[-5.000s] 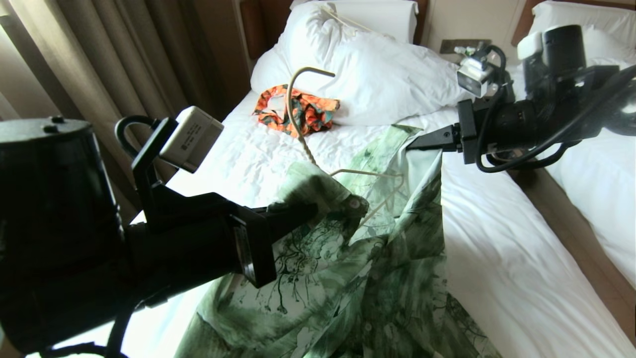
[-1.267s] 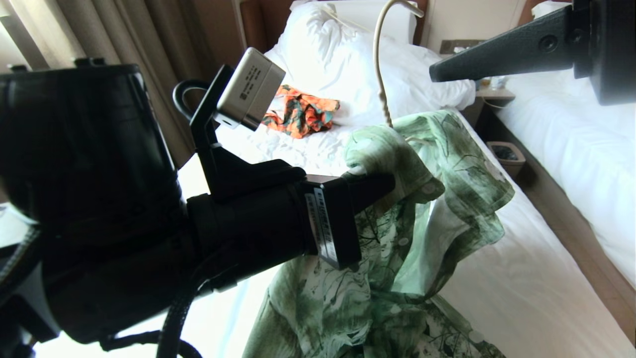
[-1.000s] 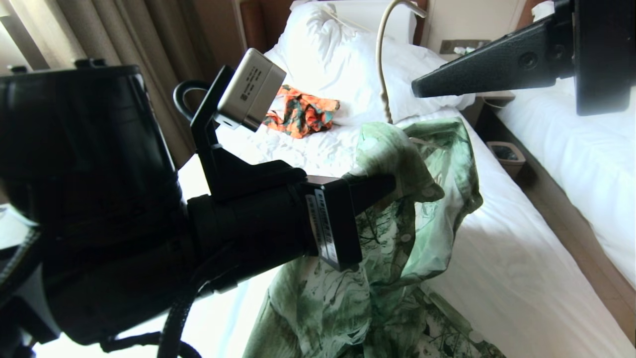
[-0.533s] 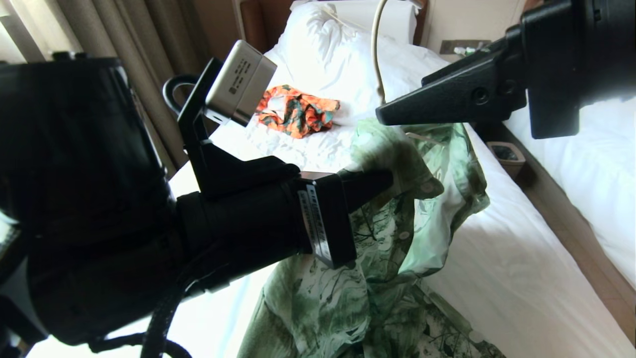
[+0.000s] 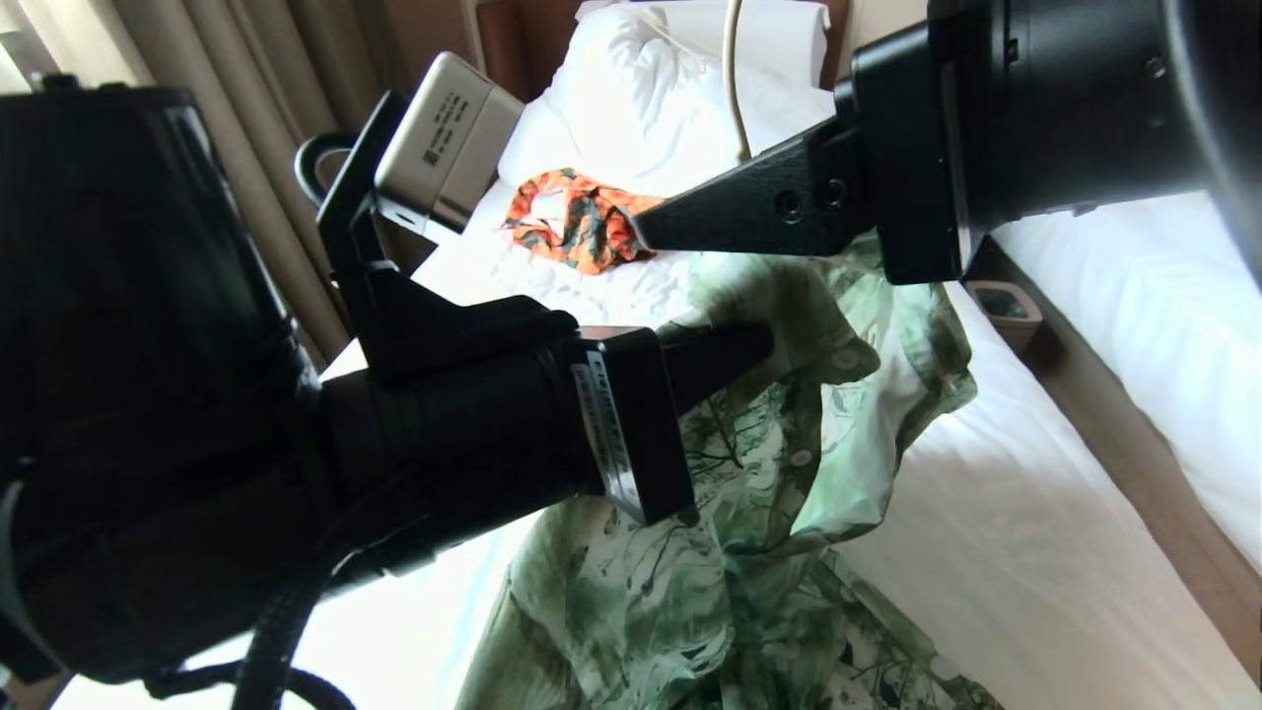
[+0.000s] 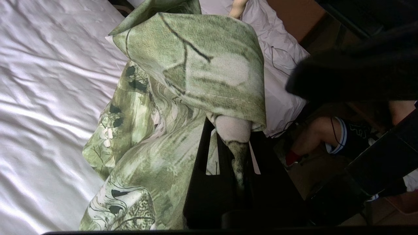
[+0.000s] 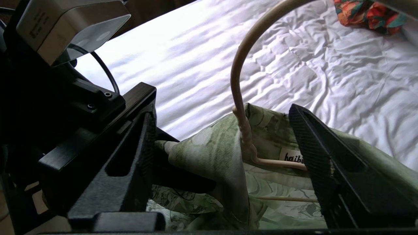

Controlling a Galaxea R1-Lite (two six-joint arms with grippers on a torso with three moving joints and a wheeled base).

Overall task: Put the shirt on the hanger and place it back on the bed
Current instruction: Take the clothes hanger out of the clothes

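You can read only one scrap of text: the small white woven neck label [image 7: 291, 156] inside the green leaf-print button-up shirt [image 7: 209, 153] shows dark letters "haib", the rest hidden behind a black finger. The silver wrist camera housing [image 5: 446, 128] carries print too small to read.

Beige curtains [image 5: 246, 89], second bed [image 5: 1163, 325], small bin [image 5: 1001, 304].

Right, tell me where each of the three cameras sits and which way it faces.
Head view: from the robot's head, down the bed; both arms show.
Left wrist view: behind the left gripper, shut on the shirt collar.
Right wrist view: behind the open right gripper, facing the hanger hook; left gripper too.
Shared: all show the shirt.
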